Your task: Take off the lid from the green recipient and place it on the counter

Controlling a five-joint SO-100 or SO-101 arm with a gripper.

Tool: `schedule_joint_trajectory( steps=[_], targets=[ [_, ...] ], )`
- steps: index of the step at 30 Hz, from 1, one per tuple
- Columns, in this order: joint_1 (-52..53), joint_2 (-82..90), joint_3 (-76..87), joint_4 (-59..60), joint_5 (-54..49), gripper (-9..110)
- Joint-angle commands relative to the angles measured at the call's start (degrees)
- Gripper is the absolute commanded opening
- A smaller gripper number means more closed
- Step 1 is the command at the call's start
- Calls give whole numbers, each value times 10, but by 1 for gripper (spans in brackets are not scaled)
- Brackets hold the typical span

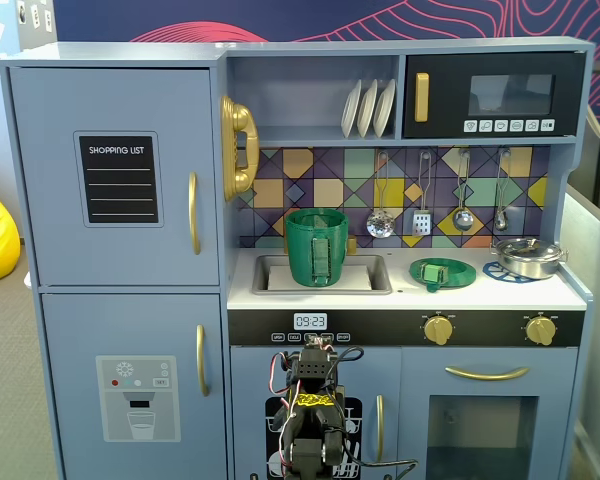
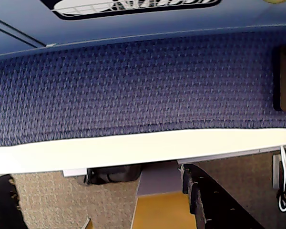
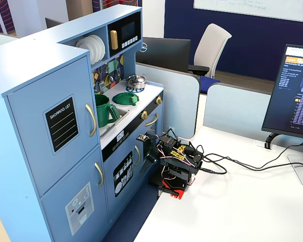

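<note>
- Lid [image 1: 442, 272] lies flat on the white counter [image 1: 510, 292] in a fixed view, knob up, over a printed burner ring, between the sink and the silver pan [image 1: 528, 257]; in the other fixed view it shows as a green disc [image 3: 125, 98] on the same surface.
- Green recipient [image 1: 317, 246] stands upright in the recessed sink [image 1: 365, 275], its mouth open with nothing on it; judged from this, the task looks done or nearly so.
- End effector: the arm [image 1: 313, 425] sits folded low in front of the kitchen, well apart from the lid. The wrist view shows two dark fingers [image 2: 214, 200] over carpet and a white edge, but I cannot tell whether the jaws are wide or narrow. Nothing appears to be held.
- Risk: any further reach over the surface could nudge the lid toward the front edge or against the pan, since it rests loose.
- Risk: the tall pot could tip if the arm brushes its rim, being narrow at the base.
- Risk: cables [image 3: 232, 169] trail behind the arm and could snag on a swing.
- Count: one lid, one green pot, one silver pan, three white plates [image 1: 368, 108] on the shelf, four hanging utensils [image 1: 440, 210], two gold knobs [image 1: 438, 329].
</note>
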Motion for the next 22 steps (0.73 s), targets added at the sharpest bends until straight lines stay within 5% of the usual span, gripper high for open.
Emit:
schedule_joint_trajectory(
  steps=[1,22],
  targets=[
    [-1,-4,-5,103,36,36],
    [7,-4,-4,103,42,29]
  ],
)
